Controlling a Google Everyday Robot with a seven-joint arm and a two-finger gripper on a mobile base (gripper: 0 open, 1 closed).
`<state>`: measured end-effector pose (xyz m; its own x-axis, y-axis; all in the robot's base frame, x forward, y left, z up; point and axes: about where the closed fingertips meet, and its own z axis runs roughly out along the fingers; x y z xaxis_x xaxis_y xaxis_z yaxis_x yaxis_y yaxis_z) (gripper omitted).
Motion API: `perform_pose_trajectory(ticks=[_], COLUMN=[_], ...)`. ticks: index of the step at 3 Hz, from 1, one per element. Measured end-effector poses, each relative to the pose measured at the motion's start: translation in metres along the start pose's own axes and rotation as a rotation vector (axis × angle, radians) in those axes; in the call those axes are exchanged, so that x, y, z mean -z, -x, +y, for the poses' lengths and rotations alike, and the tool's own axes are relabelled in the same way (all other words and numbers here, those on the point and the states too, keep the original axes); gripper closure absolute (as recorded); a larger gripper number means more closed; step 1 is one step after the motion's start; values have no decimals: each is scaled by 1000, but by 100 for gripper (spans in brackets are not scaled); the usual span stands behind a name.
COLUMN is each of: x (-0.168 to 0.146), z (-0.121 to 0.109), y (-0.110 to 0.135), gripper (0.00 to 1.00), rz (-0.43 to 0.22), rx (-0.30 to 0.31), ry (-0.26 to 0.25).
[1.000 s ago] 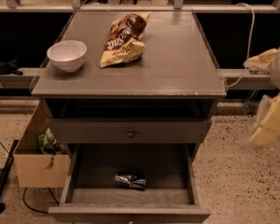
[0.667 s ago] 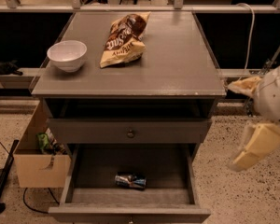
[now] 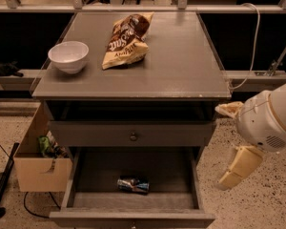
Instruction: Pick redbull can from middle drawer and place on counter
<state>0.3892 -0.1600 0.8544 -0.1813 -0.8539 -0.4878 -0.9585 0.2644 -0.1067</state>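
The redbull can (image 3: 133, 184) lies on its side on the floor of the open middle drawer (image 3: 133, 163), near the front. The counter (image 3: 181, 61) is the grey top of the cabinet. My gripper (image 3: 221, 147) hangs to the right of the cabinet, level with the drawers and outside the drawer. Its two cream fingers are spread wide, one finger (image 3: 229, 109) up by the counter's right corner and the other lower down by the drawer's side. It is open and holds nothing.
A yellow-brown chip bag (image 3: 126, 39) and a white bowl (image 3: 68, 56) sit on the counter. The drawer above, with a round knob (image 3: 133, 136), is closed. A cardboard box (image 3: 38, 168) stands on the floor to the left. A white cable (image 3: 251, 42) hangs at the right.
My gripper and arm have moved left and a little down, from the right edge toward the cabinet's right side. The can, bag and bowl have not moved.
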Motion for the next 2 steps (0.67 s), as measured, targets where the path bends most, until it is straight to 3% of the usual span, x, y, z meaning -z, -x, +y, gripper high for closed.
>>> perform_pose_trajectory(ticks=[1,2], x=[-6,-38], z=[2,10], y=[-1,-5], gripper=[0,0], rz=[-28,-87], rx=[-10,-45], ry=[10,58])
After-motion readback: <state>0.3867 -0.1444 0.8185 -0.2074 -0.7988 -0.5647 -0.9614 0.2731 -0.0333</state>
